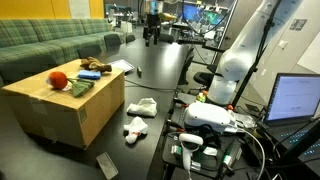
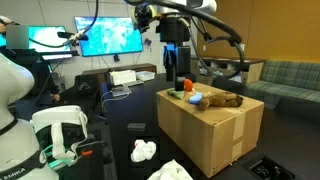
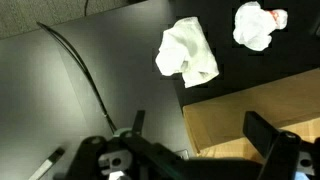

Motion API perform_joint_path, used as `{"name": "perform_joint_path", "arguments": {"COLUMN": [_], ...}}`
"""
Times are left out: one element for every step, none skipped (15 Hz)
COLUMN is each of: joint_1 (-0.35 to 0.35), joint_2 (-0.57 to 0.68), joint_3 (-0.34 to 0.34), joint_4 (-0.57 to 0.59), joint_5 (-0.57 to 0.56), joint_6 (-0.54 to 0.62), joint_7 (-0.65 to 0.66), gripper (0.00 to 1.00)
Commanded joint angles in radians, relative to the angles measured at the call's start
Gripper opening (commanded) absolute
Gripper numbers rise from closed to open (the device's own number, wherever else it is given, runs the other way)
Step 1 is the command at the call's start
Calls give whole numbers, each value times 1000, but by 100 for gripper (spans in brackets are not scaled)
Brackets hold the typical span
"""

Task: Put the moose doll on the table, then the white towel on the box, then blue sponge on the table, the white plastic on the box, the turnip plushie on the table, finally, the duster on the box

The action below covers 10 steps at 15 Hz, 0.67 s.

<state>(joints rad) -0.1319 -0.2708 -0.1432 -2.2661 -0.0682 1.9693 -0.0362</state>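
Hovering above box [image 2: 200, 135] edge, pincer [image 2: 178, 76] spread, empty. Moose [image 2: 226, 100] on box top, below pincer and off to one side, partly in wrist view. Judgement: shift over moose, descend straight, pinch across narrow middle, clear of sponge [image 2: 197, 98] between. Count: one moose, one sponge, one turnip [image 1: 58, 78], two white bundles [image 3: 187, 50] on table [image 3: 30, 100] ahead of fingers.
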Motion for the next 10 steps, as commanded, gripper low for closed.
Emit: {"name": "perform_joint_path", "arguments": {"joint_1": [-2,-2,-2,-2,0,1,3,5,7,9], "joint_2": [0,-1,-2,-2,0,2,4,5,6,7], "joint_3": [2,2,2,2,2,1,1,-1,-3,-4], "joint_4": [5,9,11,9,5,4,3,2,4,4], "joint_5": [1,1,1,-4,-5,-7,-7,-6,0,2], "joint_6": [-2,-2,-2,2,7,14,20,24,25,33], "joint_7": [-1,-1,-1,-4,-14,-25,-32,-51,-74,-90], "gripper": [100,100,100,100,100,100,100,100,100,100]}}
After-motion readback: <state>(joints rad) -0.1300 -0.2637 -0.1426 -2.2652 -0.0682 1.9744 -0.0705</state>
